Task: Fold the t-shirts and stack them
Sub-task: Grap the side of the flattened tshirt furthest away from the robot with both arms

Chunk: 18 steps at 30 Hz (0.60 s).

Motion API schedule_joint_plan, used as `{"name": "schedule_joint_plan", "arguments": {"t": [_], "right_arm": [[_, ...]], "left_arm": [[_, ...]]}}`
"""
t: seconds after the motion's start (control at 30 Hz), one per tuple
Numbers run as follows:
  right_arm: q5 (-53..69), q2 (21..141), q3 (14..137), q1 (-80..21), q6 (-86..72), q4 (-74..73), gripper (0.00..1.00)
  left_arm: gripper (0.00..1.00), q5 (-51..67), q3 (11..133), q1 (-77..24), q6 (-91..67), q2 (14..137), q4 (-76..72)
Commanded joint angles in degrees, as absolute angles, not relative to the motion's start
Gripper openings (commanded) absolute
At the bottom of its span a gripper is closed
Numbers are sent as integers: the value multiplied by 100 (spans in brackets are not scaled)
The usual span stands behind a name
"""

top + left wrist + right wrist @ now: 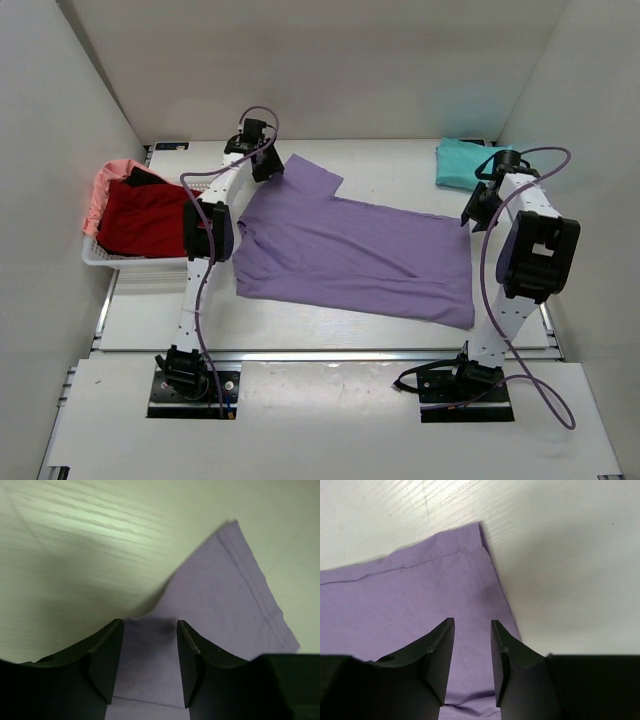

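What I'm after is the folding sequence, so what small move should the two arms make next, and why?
Probably lower both grippers and close them on the cloth. The purple shirt lies spread flat, and the left gripper and right gripper stand open over its far edge, holding nothing, so they need to grip the cloth before making a fold.

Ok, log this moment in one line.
purple t-shirt spread flat; left fingers open over sleeve; right fingers open over corner; teal t-shirt far right; red t-shirt, pink t-shirt in basket
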<state>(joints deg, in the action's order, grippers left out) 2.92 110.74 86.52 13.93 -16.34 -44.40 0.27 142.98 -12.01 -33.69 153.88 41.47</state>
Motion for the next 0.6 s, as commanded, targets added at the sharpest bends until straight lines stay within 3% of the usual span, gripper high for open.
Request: {"name": "schedule_joint_plan", "arguments": {"t": [0.0,0.43,0.5,0.57], "right_arm": [[299,11101,8728,1415,-1626,-4447,33],[-174,12004,9482,1275,-1810,-4605,37],[-368,12189,9650,1275,-1846,-4719,38],[-466,12339,9834,1248,-1854,-4772,44]], "left_arm": [[58,-334,14160,-1151,-3120,15056,4184],[58,527,14265,-1239,-3260,15337,3806],[51,755,14290,-1231,-3313,15381,3797],[38,957,14317,-1257,-3383,15442,3797]]}}
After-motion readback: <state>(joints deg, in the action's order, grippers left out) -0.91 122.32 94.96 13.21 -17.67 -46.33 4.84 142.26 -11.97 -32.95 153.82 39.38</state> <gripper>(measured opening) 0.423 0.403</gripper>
